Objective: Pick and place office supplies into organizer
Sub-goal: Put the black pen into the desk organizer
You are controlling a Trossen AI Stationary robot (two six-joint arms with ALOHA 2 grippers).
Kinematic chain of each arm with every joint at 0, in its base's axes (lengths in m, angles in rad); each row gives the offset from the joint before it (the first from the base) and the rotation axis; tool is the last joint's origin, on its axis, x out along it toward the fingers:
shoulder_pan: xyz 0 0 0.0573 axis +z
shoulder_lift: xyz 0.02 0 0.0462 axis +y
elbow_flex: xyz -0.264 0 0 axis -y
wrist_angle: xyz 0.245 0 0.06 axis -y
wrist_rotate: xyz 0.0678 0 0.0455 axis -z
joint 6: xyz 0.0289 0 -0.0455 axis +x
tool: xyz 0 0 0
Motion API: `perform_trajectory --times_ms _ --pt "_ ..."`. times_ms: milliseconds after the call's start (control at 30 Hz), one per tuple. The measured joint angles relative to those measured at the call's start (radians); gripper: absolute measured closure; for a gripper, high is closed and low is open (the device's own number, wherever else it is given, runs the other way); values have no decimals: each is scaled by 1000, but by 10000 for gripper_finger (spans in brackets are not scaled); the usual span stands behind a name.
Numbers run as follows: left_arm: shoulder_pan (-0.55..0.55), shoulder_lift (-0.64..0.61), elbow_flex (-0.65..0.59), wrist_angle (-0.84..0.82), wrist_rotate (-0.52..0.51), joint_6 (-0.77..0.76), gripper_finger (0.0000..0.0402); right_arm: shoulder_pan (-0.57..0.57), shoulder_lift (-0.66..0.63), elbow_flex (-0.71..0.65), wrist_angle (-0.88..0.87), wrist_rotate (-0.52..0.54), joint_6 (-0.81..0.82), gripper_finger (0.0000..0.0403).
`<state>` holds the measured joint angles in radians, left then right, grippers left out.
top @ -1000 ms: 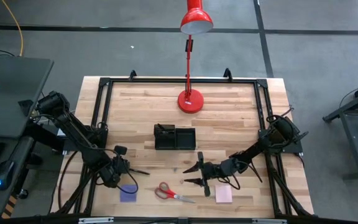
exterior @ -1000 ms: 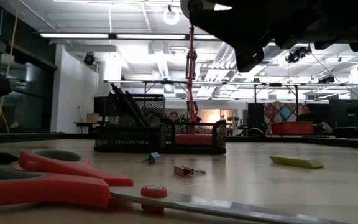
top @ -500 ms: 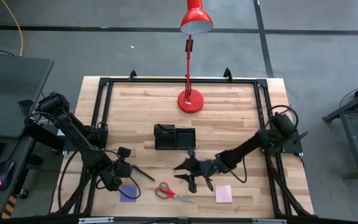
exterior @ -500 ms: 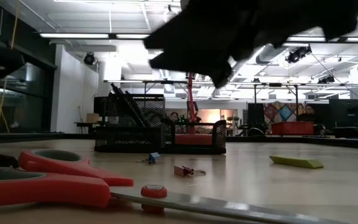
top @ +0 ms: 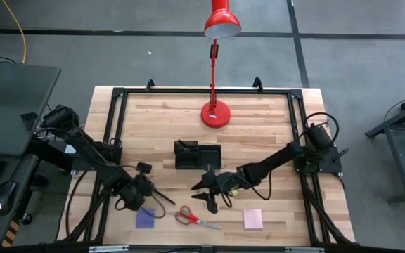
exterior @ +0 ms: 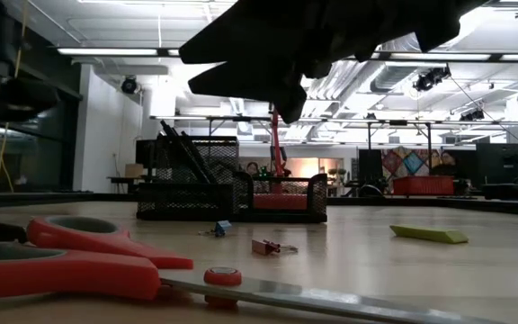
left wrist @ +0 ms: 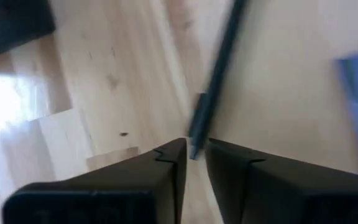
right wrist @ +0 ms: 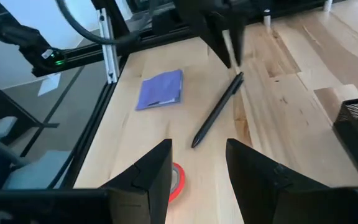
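Note:
A thin black pen [left wrist: 219, 68] lies between the purple sticky pad [top: 145, 218] and the black two-compartment organizer [top: 197, 155]. My left gripper [top: 148, 188] is slightly open at its end. My right gripper [top: 206, 191] hangs open above the table, just near of the organizer and beyond the red-handled scissors [top: 192, 218], which lie flat near the front edge. The right wrist view shows the pen [right wrist: 219, 112] and purple pad [right wrist: 161, 89] ahead of its open fingers. The pink pad [top: 252, 218] lies flat to the right of the scissors. Dark pens [exterior: 174, 139] stand in the organizer's left compartment. My left gripper has its two fingertips just over the pen's end [left wrist: 197, 121]. The fingers lie roughly along the pen, coming from the table's left. The pen points away from them toward the right and near side; whether its far end rests on the wood I cannot tell.
The red desk lamp's base [top: 215, 114] stands behind the organizer, near the far edge. Two small clips, blue [exterior: 222, 228] and red [exterior: 263, 246], and a flat yellowish pad [exterior: 428, 234] lie on the wood in front of the organizer. A black frame [top: 118, 105] borders the table.
My right gripper has travelled toward the table's left, from left of the pink pad to a spot just near of the organizer, staying open. My left gripper has edged a little to the right with the pen, whose far end now points more toward the near edge.

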<state>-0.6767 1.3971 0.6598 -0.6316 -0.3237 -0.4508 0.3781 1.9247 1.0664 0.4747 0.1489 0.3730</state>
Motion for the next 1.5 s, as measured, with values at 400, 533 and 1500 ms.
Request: perform_trajectory --times_ms 400,533,1500 --pt "99 71 -2 48 102 97 284 47 0 -1 -8 54 -38 258" --pt "110 100 0 89 137 132 291 55 0 -2 -24 85 -38 258" --pt "107 130 54 73 78 176 389 41 0 -2 -59 118 -34 258"
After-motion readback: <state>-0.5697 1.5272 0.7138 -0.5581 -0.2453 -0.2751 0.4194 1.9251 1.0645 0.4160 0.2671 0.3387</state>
